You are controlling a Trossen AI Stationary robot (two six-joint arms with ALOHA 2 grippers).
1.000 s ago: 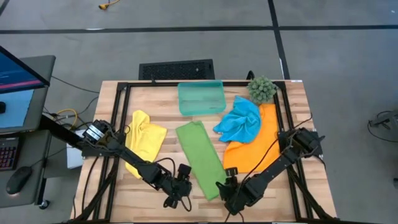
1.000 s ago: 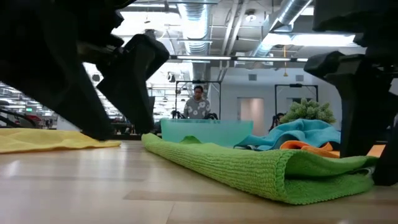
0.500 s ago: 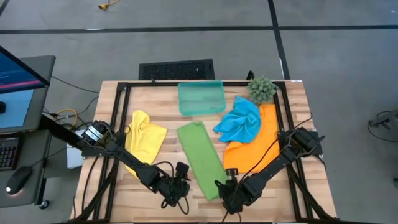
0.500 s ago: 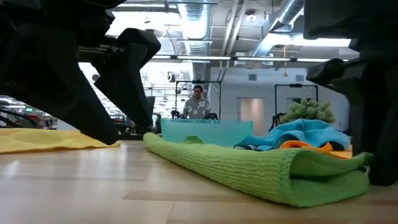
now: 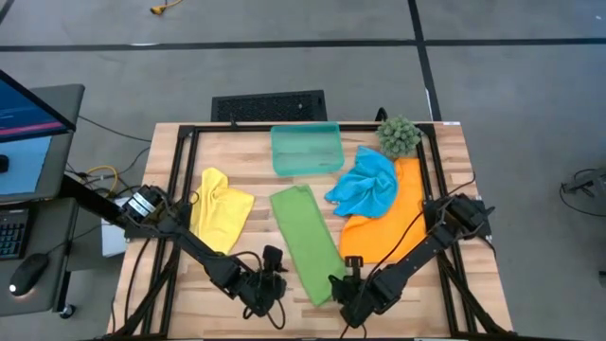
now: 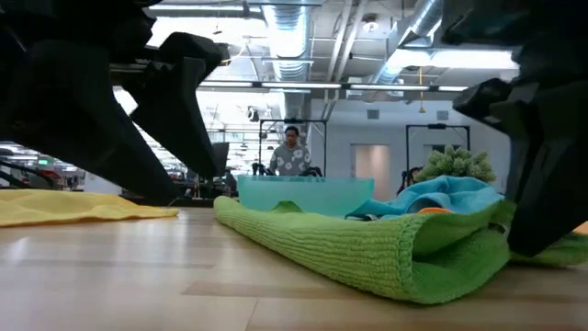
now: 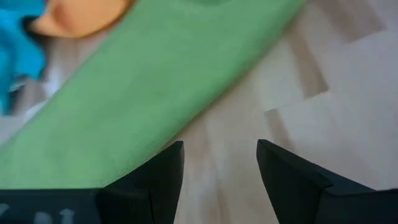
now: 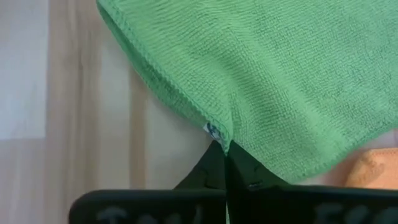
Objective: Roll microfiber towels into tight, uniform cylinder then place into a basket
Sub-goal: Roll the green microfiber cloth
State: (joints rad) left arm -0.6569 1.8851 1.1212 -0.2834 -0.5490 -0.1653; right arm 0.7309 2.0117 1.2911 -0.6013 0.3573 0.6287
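From above, the green towel (image 5: 305,242) is seen folded into a long strip in the middle of the worktop (image 5: 445,170), its long axis running from the far side toward the near side, slightly slanted to the right. The basket (image 5: 306,149) stands just beyond its far end. The yellow towel (image 5: 220,206) lies to the left; the blue towel (image 5: 365,184) is heaped on the orange towel (image 5: 390,223) to the right. The right gripper (image 5: 339,292) is at the strip's near right corner; the left gripper (image 5: 276,276) is just beside the near left edge, apart from the cloth.

At worktop height, the near end of the green towel (image 6: 386,253) is seen lifted at its right side, its top layer raised off the wood.

Past the left wrist, the fingers (image 7: 163,176) are spread over bare wood, the towel's edge (image 7: 143,99) lying just ahead of them.

Past the right wrist, the fingers (image 8: 214,169) are pressed together on the towel's corner (image 8: 280,81), which is puckered at the pinch.

A roll would probably be started from this near end toward the basket, once the left corner is taken too.
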